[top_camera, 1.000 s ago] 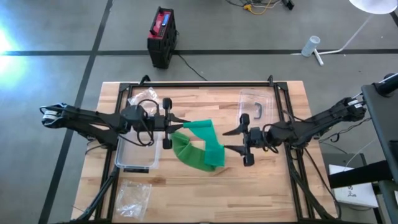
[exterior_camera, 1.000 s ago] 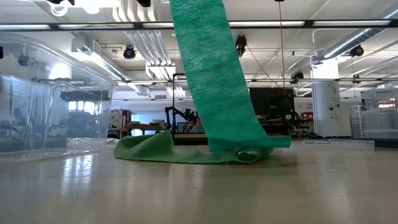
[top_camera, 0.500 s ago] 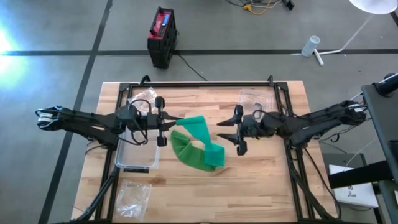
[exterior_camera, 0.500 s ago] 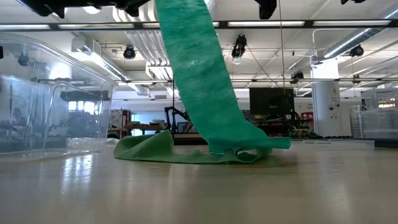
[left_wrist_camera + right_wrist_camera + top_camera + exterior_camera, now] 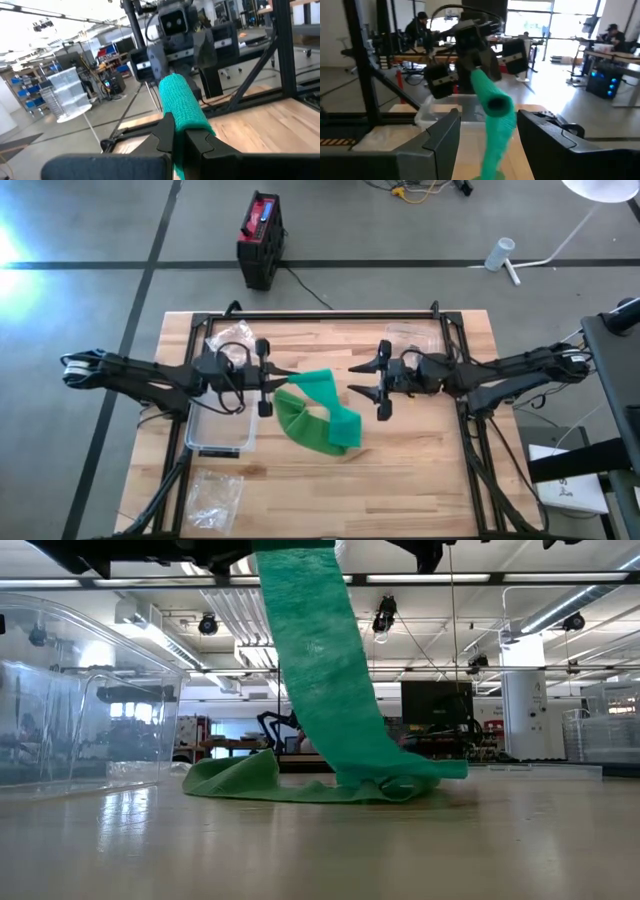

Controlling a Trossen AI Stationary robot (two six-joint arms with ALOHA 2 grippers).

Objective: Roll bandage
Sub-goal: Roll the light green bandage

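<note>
A green bandage is partly wound into a roll [image 5: 315, 379] held level above the table's middle. Its loose strip [image 5: 320, 670] hangs down to a slack heap [image 5: 318, 428] lying on the wood. My left gripper [image 5: 277, 377] is shut on the roll's left end. My right gripper [image 5: 353, 382] stands open at the roll's free right end [image 5: 498, 105], with one finger [image 5: 442, 140] on either side of it. I see no touch there. My left gripper pinches the roll's left end [image 5: 176, 131] between its two fingers. They come level from the table's left and lie along the roll. The roll sticks out level beyond the fingertips, clear of the table. The strip hangs slack from it to the heap [image 5: 300, 785].
A clear plastic box [image 5: 220, 420] stands under the left arm and shows at the left of the low view [image 5: 80, 700]. A clear lid [image 5: 410, 345] lies at the far right, and a plastic bag [image 5: 215, 495] near the front left corner.
My right gripper has gone toward the table's far edge and leftward, up to the roll's free end, staying open. The hanging strip's top has swung a little with the roll, while the heap has stayed where it was.
</note>
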